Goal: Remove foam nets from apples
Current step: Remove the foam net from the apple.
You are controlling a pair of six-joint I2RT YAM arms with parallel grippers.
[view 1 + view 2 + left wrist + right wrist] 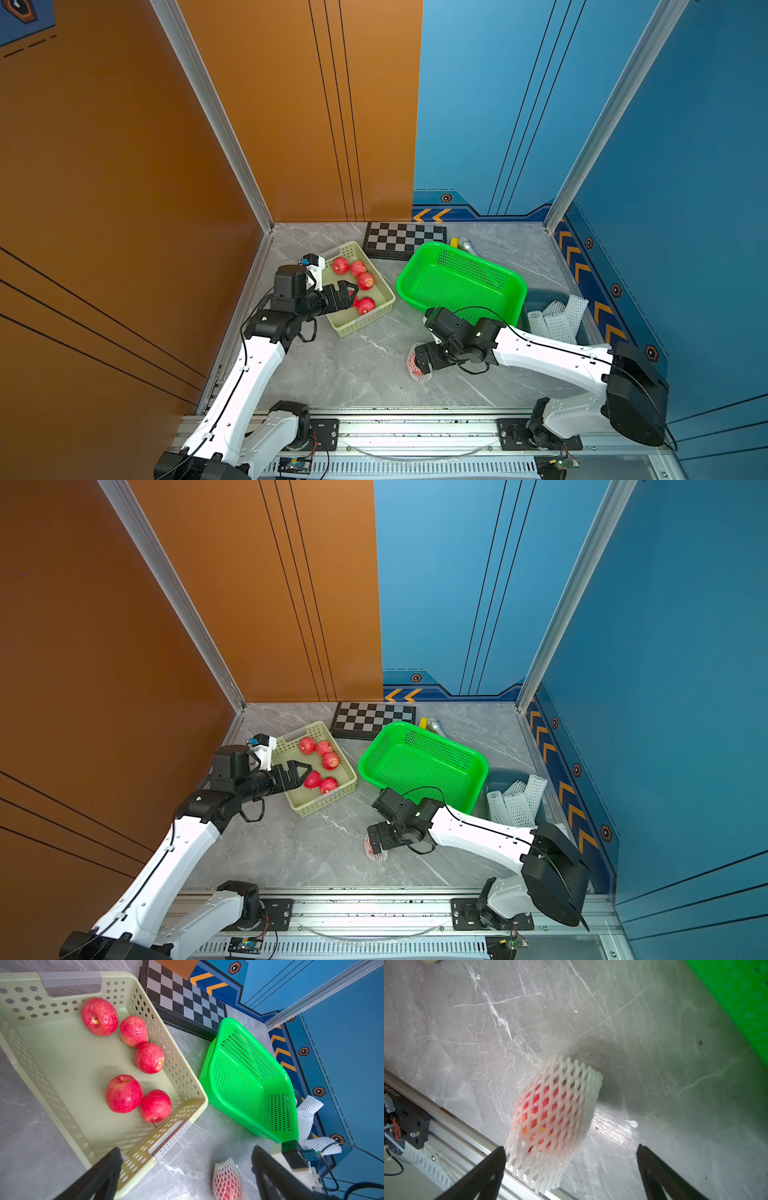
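One apple in its white foam net (554,1118) lies on the grey table near the front rail, seen in both top views (415,369) (375,852) and in the left wrist view (227,1180). My right gripper (571,1147) hangs open just above it (422,360), with the net close to one finger and not gripped. Several bare red apples (124,1094) sit in the pale perforated basket (361,322). My left gripper (186,1150) stands open and empty over that basket's near end (351,293). Several loose foam nets (557,318) are piled at the right.
The green plastic basket (461,278) sits tilted in the middle right, beside a dark bin (540,297) that holds the loose nets. A chessboard (405,239) lies at the back wall. The aluminium rail (415,424) runs along the front edge.
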